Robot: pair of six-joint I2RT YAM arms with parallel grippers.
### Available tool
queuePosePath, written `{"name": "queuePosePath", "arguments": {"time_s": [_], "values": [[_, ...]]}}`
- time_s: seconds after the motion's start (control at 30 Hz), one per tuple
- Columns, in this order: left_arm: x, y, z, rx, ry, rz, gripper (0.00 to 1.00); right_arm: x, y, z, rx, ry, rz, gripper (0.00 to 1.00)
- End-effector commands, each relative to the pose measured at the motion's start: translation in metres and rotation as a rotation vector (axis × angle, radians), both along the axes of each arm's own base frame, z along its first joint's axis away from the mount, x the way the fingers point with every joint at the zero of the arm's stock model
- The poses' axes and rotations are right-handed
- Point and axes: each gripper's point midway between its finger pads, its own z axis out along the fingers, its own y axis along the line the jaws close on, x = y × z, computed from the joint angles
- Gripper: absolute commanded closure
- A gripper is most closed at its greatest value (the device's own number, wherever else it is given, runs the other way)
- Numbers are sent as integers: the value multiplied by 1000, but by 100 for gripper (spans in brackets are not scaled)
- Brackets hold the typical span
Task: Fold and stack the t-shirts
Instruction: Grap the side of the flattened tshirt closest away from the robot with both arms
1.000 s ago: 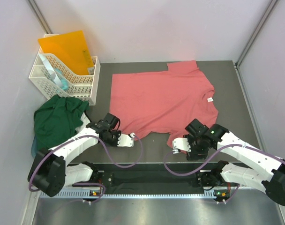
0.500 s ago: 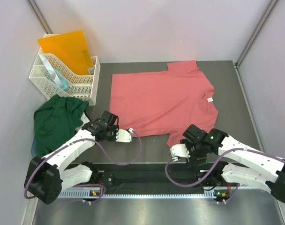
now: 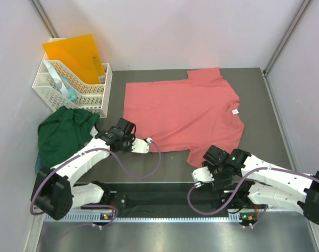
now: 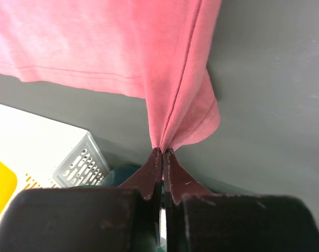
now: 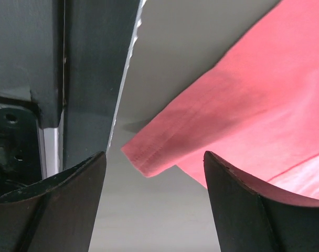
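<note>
Left tool [image 3: 143, 146] forward onto t-shirt [image 3: 180, 113] corner

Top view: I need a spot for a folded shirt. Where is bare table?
Bare: the strip between the salmon-pink t-shirt and the right edge of the table, and the band beyond the shirt's far edge. Crowded left: white basket, dark green t-shirt.

The dark grey table [image 3: 256, 100] carries a salmon-pink t-shirt [image 3: 180, 113] spread flat across its middle. A dark green t-shirt [image 3: 62, 134] lies bunched at the left edge, and a white basket [image 3: 85, 100] stands in the far left corner.
</note>
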Motion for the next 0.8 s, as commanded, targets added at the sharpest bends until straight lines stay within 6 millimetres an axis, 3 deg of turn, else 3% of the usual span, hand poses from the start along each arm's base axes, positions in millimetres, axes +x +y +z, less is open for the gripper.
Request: {"name": "queuePosePath", "arguments": {"time_s": [0.0, 0.2, 0.5, 0.6, 0.7, 0.73, 0.77], "values": [[10, -4, 15, -2, -39, -7, 100, 8, -3, 0, -16, -64, 52, 25], [10, -10, 16, -21, -42, 1, 100, 10, -9, -8, -16, -103, 59, 27], [11, -12, 17, -11, -42, -7, 100, 21, -1, -8, 43, -172, 39, 44], [12, -12, 17, -9, -40, -5, 100, 24, 4, -5, 59, -187, 41, 53], [13, -13, 17, -8, -38, -8, 100, 26, 5, -1, 60, -194, 41, 69], [13, -14, 17, -8, -38, -8, 100, 26, 5, 1, 60, -194, 39, 81], [13, -13, 17, -6, -39, -10, 100, 27, 5, 3, 63, -198, 37, 86]]}}
